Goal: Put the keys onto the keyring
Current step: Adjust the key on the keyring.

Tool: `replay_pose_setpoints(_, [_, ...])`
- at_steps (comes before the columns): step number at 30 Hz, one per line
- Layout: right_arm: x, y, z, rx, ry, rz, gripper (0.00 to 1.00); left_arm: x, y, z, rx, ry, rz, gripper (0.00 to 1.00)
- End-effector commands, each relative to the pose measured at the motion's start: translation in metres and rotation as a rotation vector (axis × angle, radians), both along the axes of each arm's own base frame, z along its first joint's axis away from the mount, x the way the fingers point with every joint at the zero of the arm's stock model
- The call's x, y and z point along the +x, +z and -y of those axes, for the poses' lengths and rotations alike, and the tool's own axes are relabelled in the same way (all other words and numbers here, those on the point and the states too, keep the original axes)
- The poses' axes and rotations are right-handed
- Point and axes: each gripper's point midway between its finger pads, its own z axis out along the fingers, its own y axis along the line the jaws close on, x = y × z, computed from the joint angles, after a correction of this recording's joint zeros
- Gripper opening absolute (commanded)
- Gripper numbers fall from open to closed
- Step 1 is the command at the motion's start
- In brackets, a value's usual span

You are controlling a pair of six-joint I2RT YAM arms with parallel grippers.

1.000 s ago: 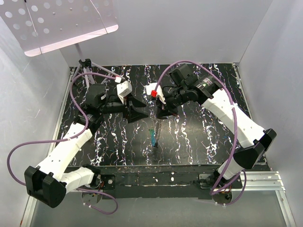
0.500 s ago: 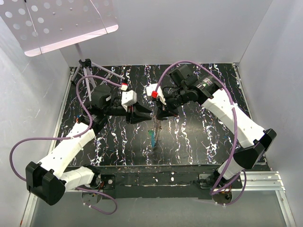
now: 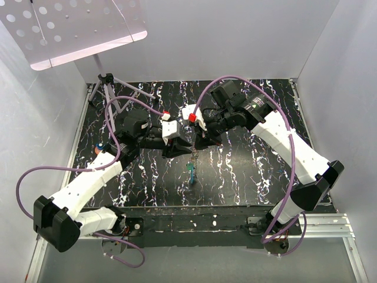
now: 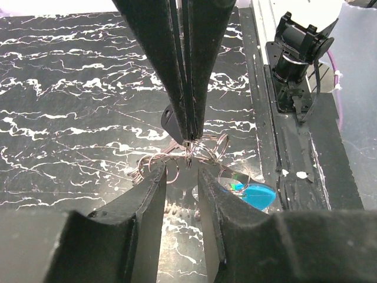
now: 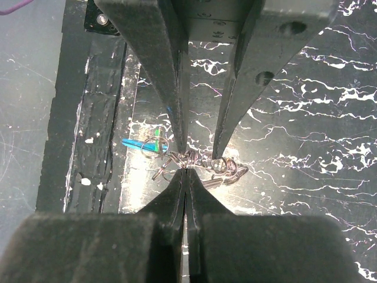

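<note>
Keyring [image 3: 192, 154], top external view: it sits above the marbled black table [image 3: 247, 171] near its centre, between the tips of the two grippers. The left gripper [image 3: 181, 147] reaches in from the left and the right gripper [image 3: 197, 143] from the right, tip to tip. The keys [image 3: 190, 171] hang just below the keyring, showing as a teal strip. Jaw positions cannot be read from this view.

Left wrist view: the left gripper [image 4: 181, 171] has its jaws apart with a narrow gap. Loops of the keyring [image 4: 206, 150] lie at the mouth of that gap. Whether the pads touch the wire cannot be determined. The right gripper [image 4: 188, 138] enters from above with its jaws pressed together, pinching the wire at the tip. A teal key [image 4: 257, 194] lies right of the loops.

Right wrist view: the right gripper [image 5: 185, 172] is closed, clamping the keyring [image 5: 227, 167] at its tip. The left gripper [image 5: 198, 150] comes from above, its jaws parted and bracketing the loops. The teal key [image 5: 134, 144] points left of the loops.
</note>
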Motion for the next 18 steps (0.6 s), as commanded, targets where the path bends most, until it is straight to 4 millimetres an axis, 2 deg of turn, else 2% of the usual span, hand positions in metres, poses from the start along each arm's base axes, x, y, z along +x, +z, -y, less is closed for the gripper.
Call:
replay_pose_setpoints(1, [-0.008,0.025,-0.003,0.076,0.029,0.027,0.01,0.002,0.012,0.001,-0.001,0.012,0.056,0.27])
replay_pose_setpoints(18, [-0.008,0.023,-0.002,0.072,0.025,0.019,0.01,-0.005,0.031,0.001,-0.074,0.013,0.08,0.25])
